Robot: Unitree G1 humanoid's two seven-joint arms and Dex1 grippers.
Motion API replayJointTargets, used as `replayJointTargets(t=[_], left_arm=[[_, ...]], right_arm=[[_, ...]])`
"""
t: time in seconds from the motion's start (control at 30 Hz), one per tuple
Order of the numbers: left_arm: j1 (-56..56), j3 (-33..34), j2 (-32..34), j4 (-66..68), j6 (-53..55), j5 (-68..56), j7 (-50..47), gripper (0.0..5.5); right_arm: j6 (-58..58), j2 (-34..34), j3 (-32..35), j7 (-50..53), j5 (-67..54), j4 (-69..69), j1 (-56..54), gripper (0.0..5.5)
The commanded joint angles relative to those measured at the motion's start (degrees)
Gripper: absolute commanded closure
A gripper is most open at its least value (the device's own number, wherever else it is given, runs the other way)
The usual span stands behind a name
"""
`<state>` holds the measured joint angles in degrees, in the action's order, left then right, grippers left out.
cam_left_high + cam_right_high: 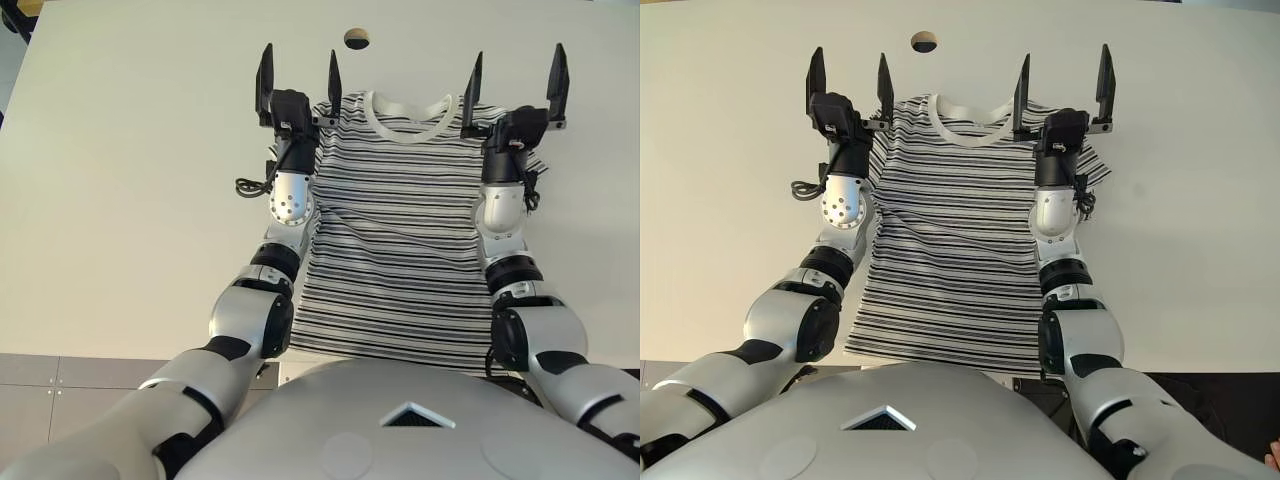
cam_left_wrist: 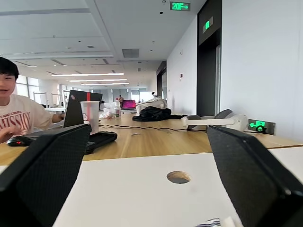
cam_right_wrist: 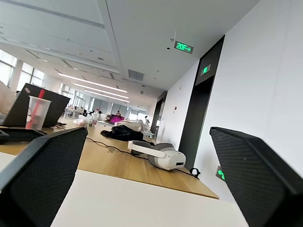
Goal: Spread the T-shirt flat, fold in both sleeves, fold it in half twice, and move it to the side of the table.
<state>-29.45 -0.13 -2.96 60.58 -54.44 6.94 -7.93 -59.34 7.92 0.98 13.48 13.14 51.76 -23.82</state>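
T-shirt (image 1: 400,240), striped, flat on white table (image 1: 130,200), collar at far side. Left gripper (image 1: 300,55) at left shoulder, spread wide, holding nothing. Right gripper (image 1: 518,52) at right shoulder, likewise.

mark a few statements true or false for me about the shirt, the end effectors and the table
1. The T-shirt lies unfolded on the table, collar away from the robot. True.
2. The left end effector is shut on a sleeve. False: its fingers stand apart and hold nothing.
3. The right end effector is open. True.
4. The round hole in the table is covered by the shirt. False: it lies bare, beyond the collar.
5. The shirt is plain white. False: it has dark and light stripes, with a white collar band.
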Motion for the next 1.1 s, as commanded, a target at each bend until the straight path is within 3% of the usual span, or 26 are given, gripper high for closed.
replayJointTargets(t=[0.03,0.4,0.6,0.87,1.0,1.1], left_arm=[[0.51,-0.55,0.00,-0.59,-1.48,0.51,0.48,0.96],[-0.48,3.28,1.94,2.57,-3.23,-1.30,-0.98,0.96],[-1.12,3.30,2.59,3.92,-3.60,0.61,-4.49,0.96],[-0.93,2.41,1.46,3.91,-0.24,-0.25,-0.39,0.96],[-1.21,0.86,2.54,3.48,3.14,5.40,-9.09,0.96],[-1.40,0.24,2.45,3.65,4.15,6.27,-10.14,0.96]], right_arm=[[1.78,-0.80,-1.04,-1.26,-0.04,-3.79,0.40,0.72],[5.15,-1.45,-2.20,4.28,6.66,-8.14,-3.09,0.72],[7.17,-2.36,-1.86,5.53,4.74,-2.02,-6.15,0.72],[5.96,-2.18,-4.56,9.39,8.57,2.12,-5.86,0.72],[5.69,-2.05,-5.40,10.78,9.61,2.61,-6.02,0.72],[5.62,-2.19,-5.65,10.94,9.28,3.73,-6.27,0.72]])
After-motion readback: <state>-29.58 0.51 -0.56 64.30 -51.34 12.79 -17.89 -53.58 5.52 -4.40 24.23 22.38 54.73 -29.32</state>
